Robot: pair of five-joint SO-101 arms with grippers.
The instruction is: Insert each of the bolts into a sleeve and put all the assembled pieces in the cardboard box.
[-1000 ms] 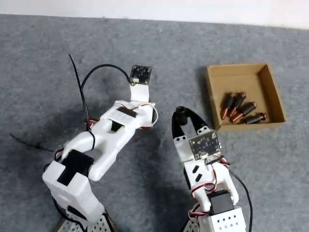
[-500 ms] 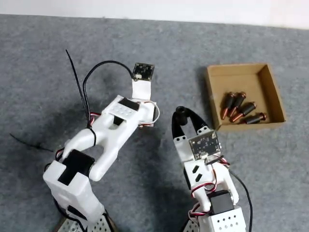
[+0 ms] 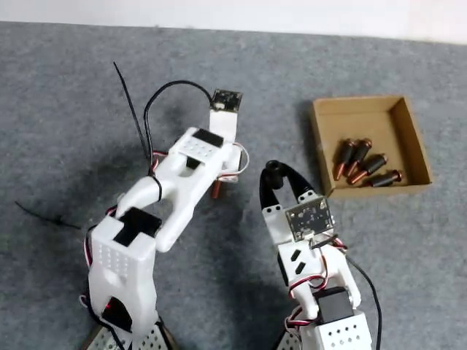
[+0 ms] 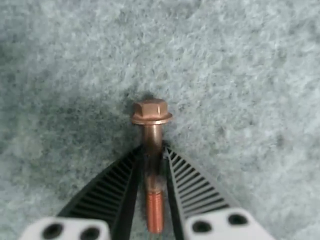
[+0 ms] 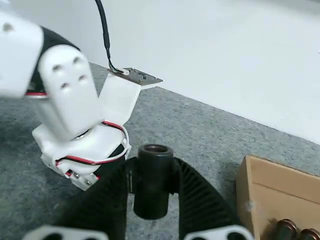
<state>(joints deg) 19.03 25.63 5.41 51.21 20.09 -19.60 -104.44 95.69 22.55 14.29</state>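
Evidently the left gripper (image 4: 152,148) is clamped on the shank of a copper bolt (image 4: 153,131) near the middle of the high view, hex head pointing away from the wrist. Just right of it, the right gripper (image 5: 152,171) grasps a black sleeve (image 5: 151,195) upright with its bore open upward, presumably to receive the bolt. Four assembled pieces (image 3: 363,164) lie in the cardboard box (image 3: 361,120) at upper right.

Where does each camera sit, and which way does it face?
High view: fixed overhead, facing down on grey carpet, left arm, right arm, cardboard box.
Left wrist view: on the left wrist, facing down at carpet; shows left gripper shut on a bolt.
Right wrist view: on the right wrist, facing across the carpet toward the left arm and wall; shows right gripper shut on a sleeve.
Shared: high and right wrist views both show box, sleeve, left arm.
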